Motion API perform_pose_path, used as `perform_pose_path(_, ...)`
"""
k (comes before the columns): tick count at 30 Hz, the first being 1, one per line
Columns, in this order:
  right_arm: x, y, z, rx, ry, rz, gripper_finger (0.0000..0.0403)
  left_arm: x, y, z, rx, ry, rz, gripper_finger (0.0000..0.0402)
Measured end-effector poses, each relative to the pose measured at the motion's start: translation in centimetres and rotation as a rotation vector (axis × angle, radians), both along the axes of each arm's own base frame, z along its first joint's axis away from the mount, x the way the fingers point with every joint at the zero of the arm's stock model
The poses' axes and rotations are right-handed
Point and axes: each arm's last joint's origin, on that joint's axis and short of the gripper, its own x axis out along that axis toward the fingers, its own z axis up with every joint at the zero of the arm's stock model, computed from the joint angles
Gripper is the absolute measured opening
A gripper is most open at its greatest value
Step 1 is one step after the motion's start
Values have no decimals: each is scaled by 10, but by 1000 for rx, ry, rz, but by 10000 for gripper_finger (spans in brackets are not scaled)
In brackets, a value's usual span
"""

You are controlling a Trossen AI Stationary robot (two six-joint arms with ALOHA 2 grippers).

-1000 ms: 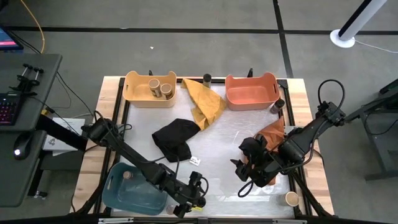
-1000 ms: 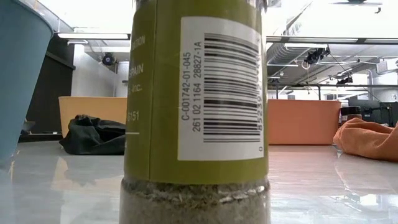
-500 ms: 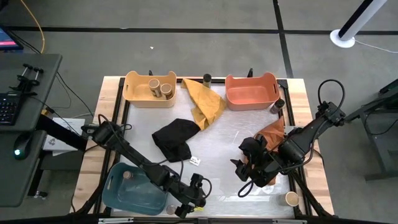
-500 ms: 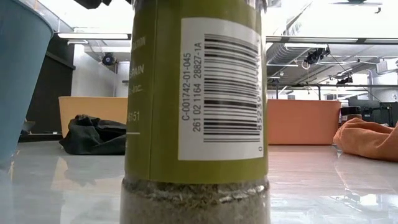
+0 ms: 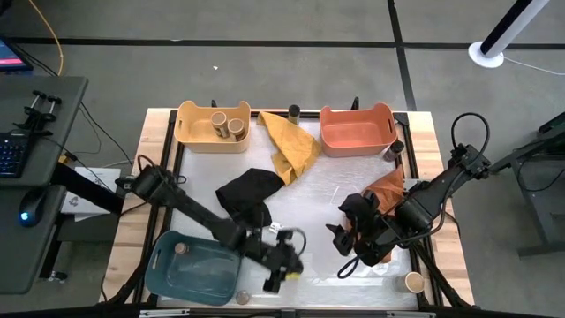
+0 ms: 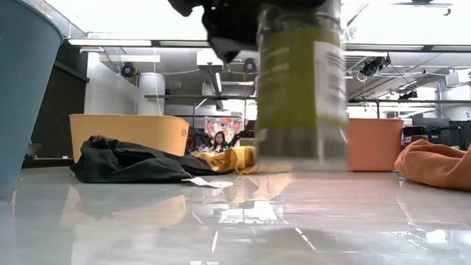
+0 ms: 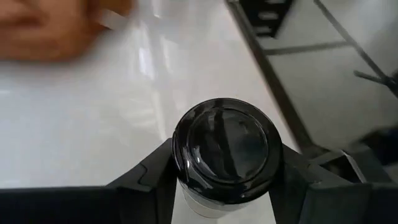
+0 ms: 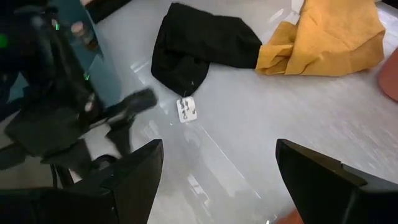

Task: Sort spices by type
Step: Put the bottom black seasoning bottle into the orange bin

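Spice jar (image 6: 300, 81) with a black lid (image 7: 227, 147), a second ago standing on the bench (image 5: 309, 199) at its near edge, now hangs clear of it, clamped in the left pincer (image 5: 281, 265); sorting can proceed. Farther off, the right pincer (image 5: 346, 240) waits wide, empty.

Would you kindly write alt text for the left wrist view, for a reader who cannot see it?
The left gripper clasps a spice jar with a glossy black lid between its two dark fingers, seen from above. Beneath it lies the shiny white table, with a blurred orange cloth at one corner.
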Motion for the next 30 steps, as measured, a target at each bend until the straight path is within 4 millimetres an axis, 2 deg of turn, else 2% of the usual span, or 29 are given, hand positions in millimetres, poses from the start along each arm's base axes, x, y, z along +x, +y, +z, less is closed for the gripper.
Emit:
perform_pose_path(4,3,-5,0,21,-35,-76,307,3,40,28,119,-25,54,159)
perform_pose_path(7,10,-17,1,65,-60,-174,307,2,76,51,210,-45,84,159)
perform_pose_path(11,24,-39,1,125,-85,-302,307,-1,125,80,284,-84,123,159)
perform_pose_path(15,39,-68,1,185,-75,-382,307,-5,167,98,321,-121,152,159)
perform_pose_path(22,52,-121,2,165,17,-356,307,-7,233,105,339,-131,241,159)
perform_pose_path(30,39,-197,22,-13,91,-143,307,-10,288,99,308,-117,359,159)
